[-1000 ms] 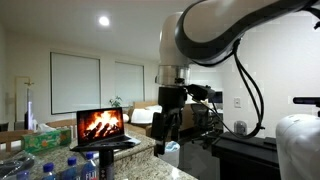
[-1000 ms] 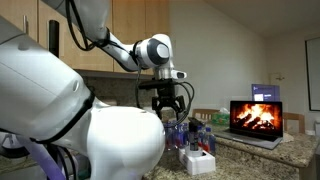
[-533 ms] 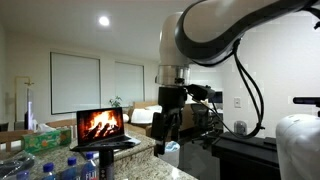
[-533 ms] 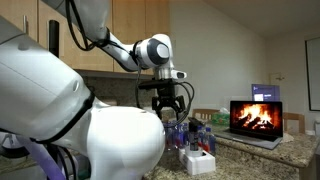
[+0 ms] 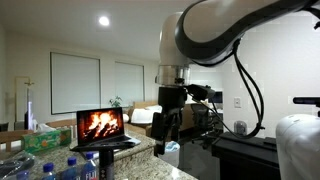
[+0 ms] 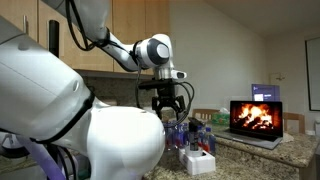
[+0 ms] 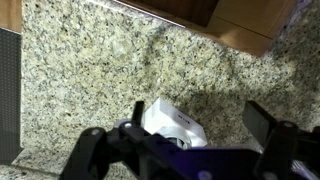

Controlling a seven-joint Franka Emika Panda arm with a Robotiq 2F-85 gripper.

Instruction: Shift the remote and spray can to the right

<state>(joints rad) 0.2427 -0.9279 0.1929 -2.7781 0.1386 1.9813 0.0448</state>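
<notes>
Far left in an exterior view, behind the clutter, stands what I take for a lit screen seen edge-on (image 5: 28, 110): slim, pale, upright, tho too small to be sure. Just beside it is a green box (image 5: 45, 141), w/ clear blue-label bottles (image 5: 40, 166) in front along the bottom edge. Next comes the open laptop (image 5: 100, 127) showing a fire. As for the remote, it's likely the long flat black thing lying across the top of the dark upright can in front of the laptop. Right of the laptop hangs my gripper (image 5: 163, 138), held high, pointing down, empty.

In an exterior view w/ my arm (image 6: 60, 110) bulking white at left, the gripper hangs over the bottles and a white box (image 6: 197, 161). The laptop sits far right, well apart.

Wrist view, L to R: a dark strip (image 7: 8, 95) at the edge, can't tell what. Then speckled granite counter (image 7: 90, 60), then the white box straight below, btw my fingers (image 7: 268, 128). Those fingers are spread wide, clamped on nothing.

Progress, as I judge it: zero so far. The can stands at the white box near the bottles, and the remote likely still lies on top of it. Left to do: come down to the remote, grip it, carry it right, let go. Then the same for the can. Approx. the whole job is ahead.
</notes>
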